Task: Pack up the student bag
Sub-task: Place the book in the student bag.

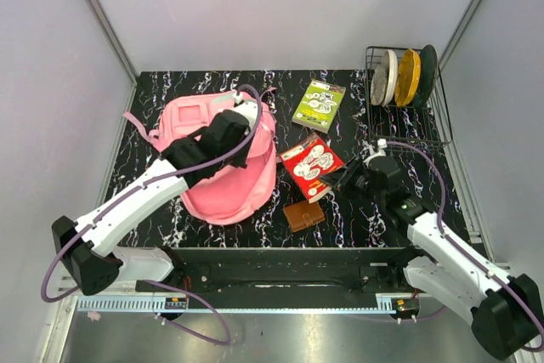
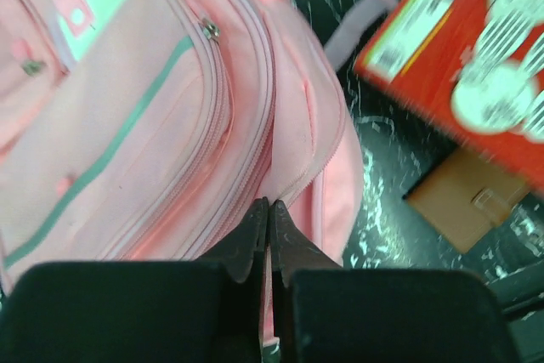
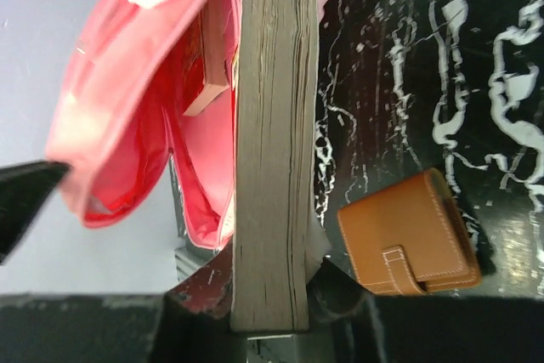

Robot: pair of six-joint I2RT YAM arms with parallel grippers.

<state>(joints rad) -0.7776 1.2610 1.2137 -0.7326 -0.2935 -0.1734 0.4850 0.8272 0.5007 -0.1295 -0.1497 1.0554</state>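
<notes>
My left fingers (image 2: pixel 252 240) pinch shut on the zip rim of the large soft pink fabric backpack (image 2: pixel 127 125). It is limp and light, I judge, and best held there. My right fingers (image 3: pixel 76 329) clamp a thick red-covered book (image 3: pixel 272 125) facing its open mouth.

Prob. lab: grey-walled test booth (image 1: pixel 255 6)

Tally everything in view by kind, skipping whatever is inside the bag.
Backpack: 1
Books: 2, the green book and the red book
Wallet: 1
Dish rack: 1
Plates in the rack: 3, the white plate, the yellow plate and the dark plate
Total: 8
</notes>
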